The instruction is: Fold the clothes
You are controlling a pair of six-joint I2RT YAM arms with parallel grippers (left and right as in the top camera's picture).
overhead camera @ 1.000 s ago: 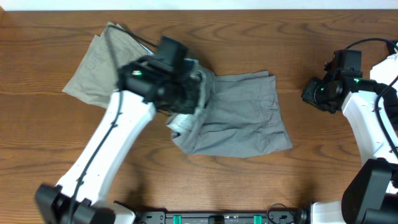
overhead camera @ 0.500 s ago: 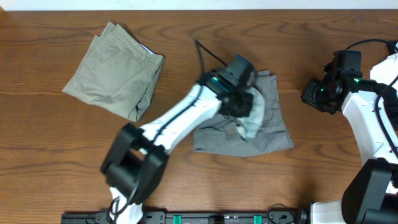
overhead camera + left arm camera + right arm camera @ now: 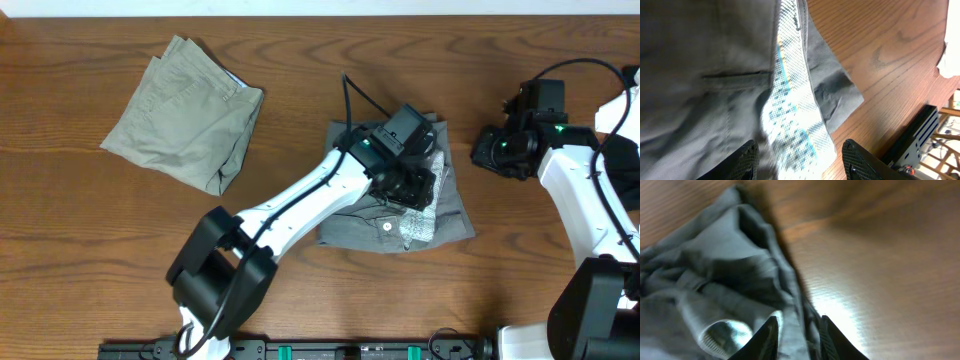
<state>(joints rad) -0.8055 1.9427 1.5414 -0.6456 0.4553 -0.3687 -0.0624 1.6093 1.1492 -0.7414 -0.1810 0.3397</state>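
Note:
The grey shorts (image 3: 452, 208) lie doubled over at the table's middle, with white mesh pocket lining (image 3: 421, 228) showing at the front. My left gripper (image 3: 413, 186) hovers right over them. In the left wrist view it (image 3: 802, 162) is open, its fingers wide apart, with the lining (image 3: 790, 120) lying loose between and beyond them. My right gripper (image 3: 486, 152) hangs just right of the shorts, apart from them. In its wrist view its jaws (image 3: 797, 340) stand a narrow gap apart, and the shorts' rumpled edge (image 3: 730, 265) lies ahead, with nothing gripped.
A khaki-beige folded garment (image 3: 180, 110) rests at the back left. Bare wooden table (image 3: 520, 280) runs around the shorts. My left arm (image 3: 290, 205) stretches diagonally across the front middle, and the right arm's white link (image 3: 590, 200) stands at the right edge.
My left gripper swept rightward, carrying the shorts' left part over onto the right part, then opened and let the cloth go. My right gripper edged slightly left.

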